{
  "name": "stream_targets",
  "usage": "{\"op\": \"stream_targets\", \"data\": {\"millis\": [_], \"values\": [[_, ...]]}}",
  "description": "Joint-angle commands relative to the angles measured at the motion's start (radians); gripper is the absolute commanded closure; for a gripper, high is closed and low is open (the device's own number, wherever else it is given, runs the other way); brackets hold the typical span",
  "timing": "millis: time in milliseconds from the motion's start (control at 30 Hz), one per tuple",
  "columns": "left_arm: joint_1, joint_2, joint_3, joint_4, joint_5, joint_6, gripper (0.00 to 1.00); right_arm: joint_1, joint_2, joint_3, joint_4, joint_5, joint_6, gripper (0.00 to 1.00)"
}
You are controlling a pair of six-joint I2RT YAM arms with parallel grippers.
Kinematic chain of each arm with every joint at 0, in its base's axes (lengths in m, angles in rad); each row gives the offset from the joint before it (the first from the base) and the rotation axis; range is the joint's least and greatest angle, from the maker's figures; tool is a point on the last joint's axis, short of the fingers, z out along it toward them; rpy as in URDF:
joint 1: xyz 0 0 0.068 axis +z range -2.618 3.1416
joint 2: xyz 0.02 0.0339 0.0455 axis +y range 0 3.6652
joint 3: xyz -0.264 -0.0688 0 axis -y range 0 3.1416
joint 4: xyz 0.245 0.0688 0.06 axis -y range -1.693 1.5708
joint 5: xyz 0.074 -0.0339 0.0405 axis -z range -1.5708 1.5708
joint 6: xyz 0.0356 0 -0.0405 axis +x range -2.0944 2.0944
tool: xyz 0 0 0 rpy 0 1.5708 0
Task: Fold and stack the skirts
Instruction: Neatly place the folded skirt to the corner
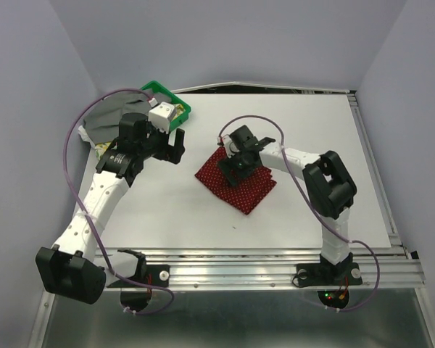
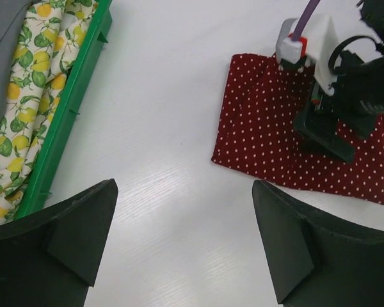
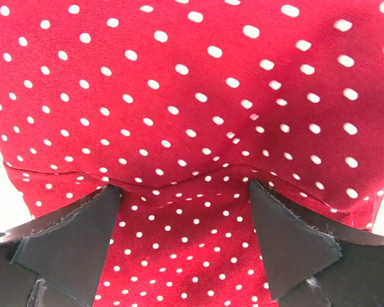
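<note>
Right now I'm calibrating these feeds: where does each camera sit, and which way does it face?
Top external: above, behind the arm bases, looking down at the table; both arms, left pincer and right pincer show.
Left wrist: on the left arm, looking down at the green tray, lemon skirt and dark red skirt; its open fingers show.
Right wrist: close above the dark red skirt; its own fingers show.
Shared: all three see the dark red skirt; top and left wrist also the right pincer.
</note>
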State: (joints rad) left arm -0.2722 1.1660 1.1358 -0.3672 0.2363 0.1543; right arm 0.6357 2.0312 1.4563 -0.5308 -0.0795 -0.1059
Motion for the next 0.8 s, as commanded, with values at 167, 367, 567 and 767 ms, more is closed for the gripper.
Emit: {"op": "stream_targets", "data": {"millis": [167,367,567,767], "values": [[0.008,0.038,0.015,0.054,0.009,0.007,0.01,-0.452,-0.009,-0.287,-0.029,0.11,-0.078,0.12],[0.008,0.093,0.036,0.07,0.031,-0.016,0.01,-0.704,0.018,-0.243,-0.026,0.133,-0.06,0.11],[0.008,0.112,0.056,0.068,0.031,-0.015,0.01,-0.889,0.078,-0.175,-0.028,0.173,-0.054,0.11],[0.01,0.11,0.042,0.068,0.021,-0.01,0.01,-1.002,0.064,-0.221,-0.024,0.193,-0.12,0.11]]}}
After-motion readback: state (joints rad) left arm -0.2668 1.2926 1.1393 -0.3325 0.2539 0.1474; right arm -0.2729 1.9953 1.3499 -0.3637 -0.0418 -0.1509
